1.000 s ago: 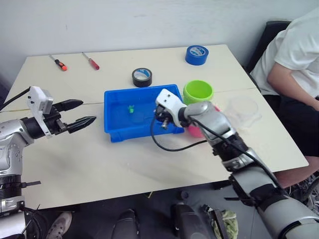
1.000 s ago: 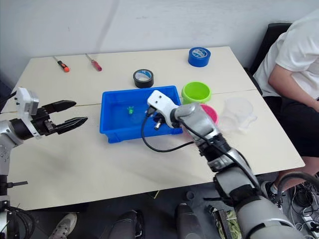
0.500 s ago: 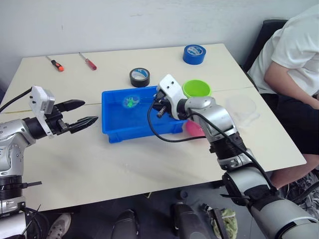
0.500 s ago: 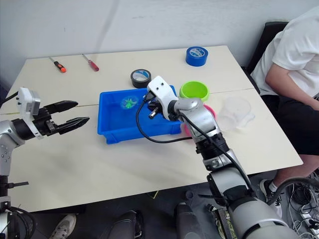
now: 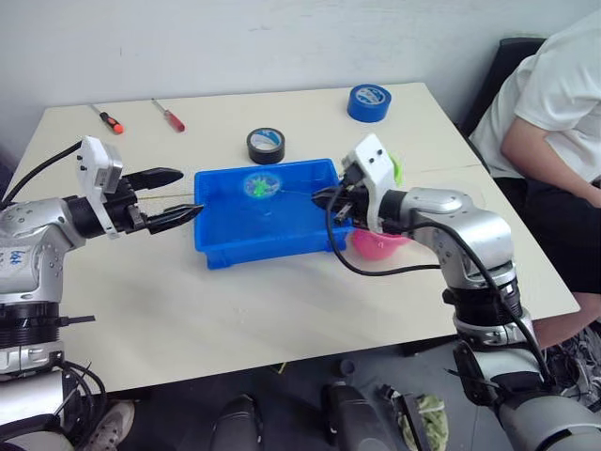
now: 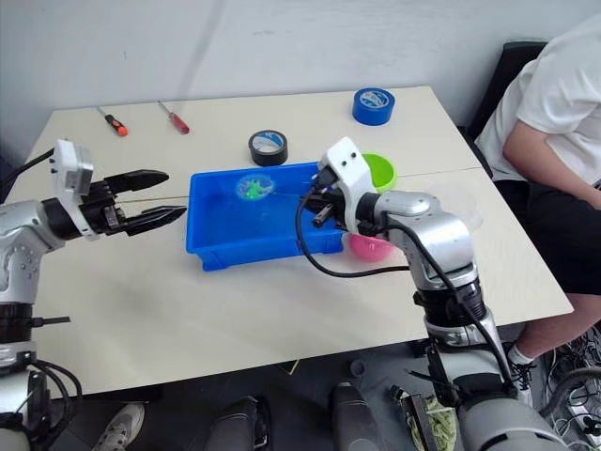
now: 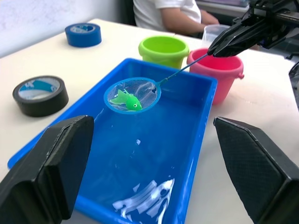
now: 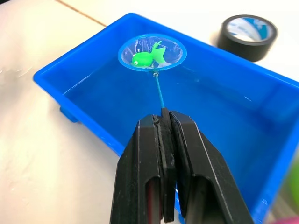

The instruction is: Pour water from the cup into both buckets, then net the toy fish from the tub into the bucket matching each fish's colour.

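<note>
- Step in hand: netting. My right gripper [image 8: 164, 122] has its jaws clamped on the net [image 7: 133, 95] handle.
- Net holds a green fish [image 8: 148, 56], raised above the water in the tub [image 5: 221, 252].
- My left gripper [image 5: 174, 197] hovers just beside the tub, jaws spread, empty.
- Next, I judge: swing the net level to the green bucket [image 7: 163, 48], beside the pink bucket [image 7: 219, 70], then tip.

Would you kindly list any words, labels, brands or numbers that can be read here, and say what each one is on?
No text can be read for certain.
Blue tape roll: pale label with marks, too blurred to read.
Black tape roll: blue and white label, print too blurred to read.
Left arm casing: small dark marks, too small to read.
Tub, buckets, net and fish: no print seen.
</note>
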### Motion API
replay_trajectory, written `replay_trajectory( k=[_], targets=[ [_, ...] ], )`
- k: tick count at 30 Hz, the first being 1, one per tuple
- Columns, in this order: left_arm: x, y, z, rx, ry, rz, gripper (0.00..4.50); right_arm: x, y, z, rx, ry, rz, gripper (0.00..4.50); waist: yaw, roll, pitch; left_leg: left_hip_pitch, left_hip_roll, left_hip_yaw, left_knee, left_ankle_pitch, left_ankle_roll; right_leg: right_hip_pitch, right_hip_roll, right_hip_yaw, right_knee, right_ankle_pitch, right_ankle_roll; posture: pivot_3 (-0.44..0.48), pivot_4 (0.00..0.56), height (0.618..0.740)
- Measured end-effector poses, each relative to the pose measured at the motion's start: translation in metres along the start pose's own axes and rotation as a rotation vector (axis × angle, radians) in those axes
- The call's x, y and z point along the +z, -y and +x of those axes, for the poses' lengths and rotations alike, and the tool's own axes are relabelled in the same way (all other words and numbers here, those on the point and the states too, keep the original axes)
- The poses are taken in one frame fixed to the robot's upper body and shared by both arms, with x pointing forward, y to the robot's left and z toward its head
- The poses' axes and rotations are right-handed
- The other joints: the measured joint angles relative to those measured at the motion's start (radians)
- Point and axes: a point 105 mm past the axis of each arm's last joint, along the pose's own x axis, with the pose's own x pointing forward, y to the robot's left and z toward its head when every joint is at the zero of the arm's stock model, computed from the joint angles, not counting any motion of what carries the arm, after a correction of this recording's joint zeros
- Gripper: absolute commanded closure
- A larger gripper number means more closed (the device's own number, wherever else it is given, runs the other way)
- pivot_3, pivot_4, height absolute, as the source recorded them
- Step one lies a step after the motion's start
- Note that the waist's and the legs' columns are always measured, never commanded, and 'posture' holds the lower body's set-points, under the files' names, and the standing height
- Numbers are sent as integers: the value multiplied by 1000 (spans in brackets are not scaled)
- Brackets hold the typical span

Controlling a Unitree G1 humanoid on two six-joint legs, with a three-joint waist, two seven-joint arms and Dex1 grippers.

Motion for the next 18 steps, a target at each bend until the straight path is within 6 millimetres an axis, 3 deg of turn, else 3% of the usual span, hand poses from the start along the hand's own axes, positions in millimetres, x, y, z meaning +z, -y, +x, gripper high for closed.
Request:
replay_trajectory(
  k=[10,18],
  targets=[
    [11,-6,30,-85,50,23,26,20,57,-75,-248,69,-29,4500,22,0,0,0,0,0,0,0,0,0,0,0,-1,0,0,0,150,731],
    [7,-5,44,-133,54,17,26,-14,100,-109,-453,-57,-105,4500,24,0,0,0,0,1,1,0,0,0,1,1,-1,0,0,0,150,731]
  ],
)
